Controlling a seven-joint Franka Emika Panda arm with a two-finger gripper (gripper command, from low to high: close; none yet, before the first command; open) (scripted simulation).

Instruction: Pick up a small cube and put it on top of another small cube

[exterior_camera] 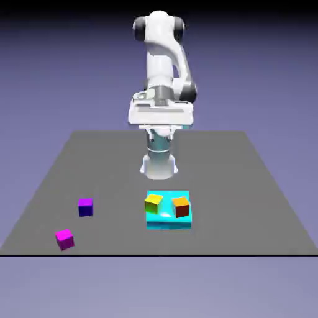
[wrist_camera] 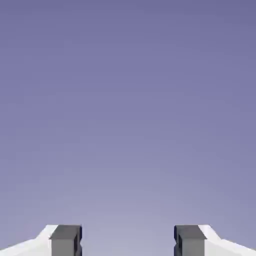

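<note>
The small cube (exterior_camera: 64,238), bright magenta-pink, lies near the table's front edge at the exterior view's left. Another small cube (exterior_camera: 86,207), purple on top with dark blue sides, sits a little behind it and to its right, apart from it. My gripper (exterior_camera: 160,126) hangs high above the table's far middle, well away from both cubes. In the hand view the gripper (wrist_camera: 128,242) is open: its two grey fingertips (wrist_camera: 65,240) stand wide apart with only the blue-violet backdrop between them.
A flat cyan block (exterior_camera: 168,221) lies at the middle of the grey table (exterior_camera: 248,186), carrying a yellow cube (exterior_camera: 153,202) and an orange cube (exterior_camera: 181,206). The robot's base stands just behind it.
</note>
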